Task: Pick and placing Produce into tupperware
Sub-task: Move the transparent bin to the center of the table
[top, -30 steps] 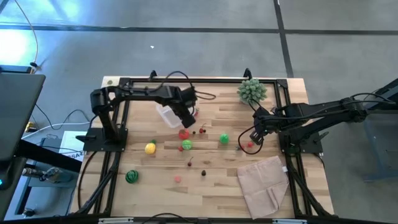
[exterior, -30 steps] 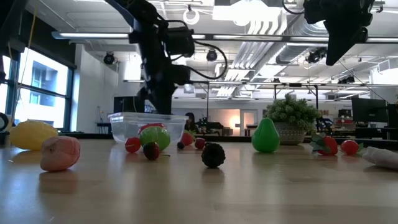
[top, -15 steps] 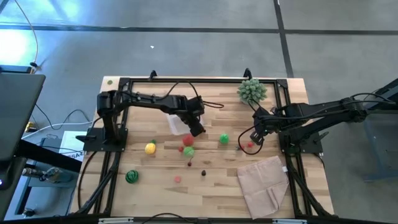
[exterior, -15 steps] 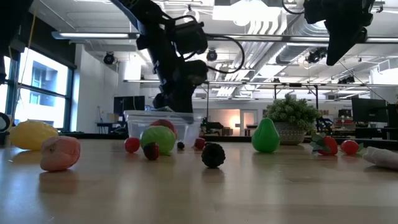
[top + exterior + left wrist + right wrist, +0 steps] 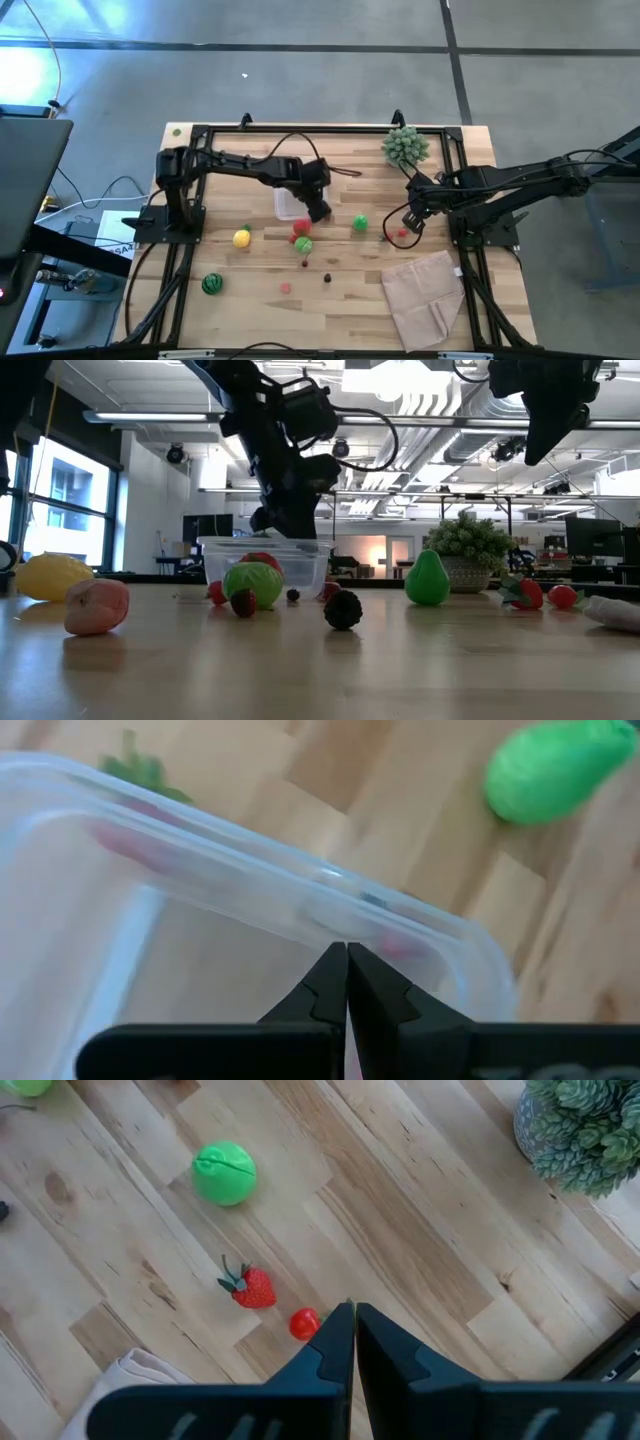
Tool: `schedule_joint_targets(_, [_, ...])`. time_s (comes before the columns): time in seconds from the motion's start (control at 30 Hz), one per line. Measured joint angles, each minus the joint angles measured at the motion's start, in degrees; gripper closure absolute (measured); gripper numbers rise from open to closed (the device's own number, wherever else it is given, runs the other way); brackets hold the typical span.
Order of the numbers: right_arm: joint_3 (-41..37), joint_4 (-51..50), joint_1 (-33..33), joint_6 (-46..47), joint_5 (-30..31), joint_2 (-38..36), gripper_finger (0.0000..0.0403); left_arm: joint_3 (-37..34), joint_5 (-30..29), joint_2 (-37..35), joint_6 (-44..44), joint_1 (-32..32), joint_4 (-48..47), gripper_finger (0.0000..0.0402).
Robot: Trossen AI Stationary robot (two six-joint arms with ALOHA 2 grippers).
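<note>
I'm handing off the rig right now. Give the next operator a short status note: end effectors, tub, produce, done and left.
Left end effector: shut, empty, inside the clear tub, mid-table.
Right end effector: shut, empty, hovering over the strawberry and a small red berry.
Produce all lies on the table: lemon, striped melon, green pear, tomato and green round by the tub.
Done: nothing clearly in the tub.
Left: pick and place every piece.

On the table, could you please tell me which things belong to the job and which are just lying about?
Job:
- clear tub, nudged by the left tool
- lemon
- striped melon
- strawberry
- green pear

Lying about:
- spiky plant
- beige cloth
</note>
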Motion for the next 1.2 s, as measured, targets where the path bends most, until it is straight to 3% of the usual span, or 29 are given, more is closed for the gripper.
schedule_joint_targets(0.47, [0.0, 0.12, 0.0, 0.46, 0.02, 0.0, 0.0396, 0.18, -1.14, 0.55, 1.31, 10.28, 0.92, 0.0401])
schedule_joint_targets(1.07, [0.0, 0.12, 0.0, 0.46, 0.45, 0.0, 0.0396, 0.18, -1.1, 0.52, 5.72, 18.3, -2.7, 0.0401])
schedule_joint_targets(1.2, [0.0, 0.12, -0.02, 0.4, 0.52, 0.0, 0.0396, 0.18, 3.2, 0.52, 7.43, 18.07, -1.67, 0.0401])
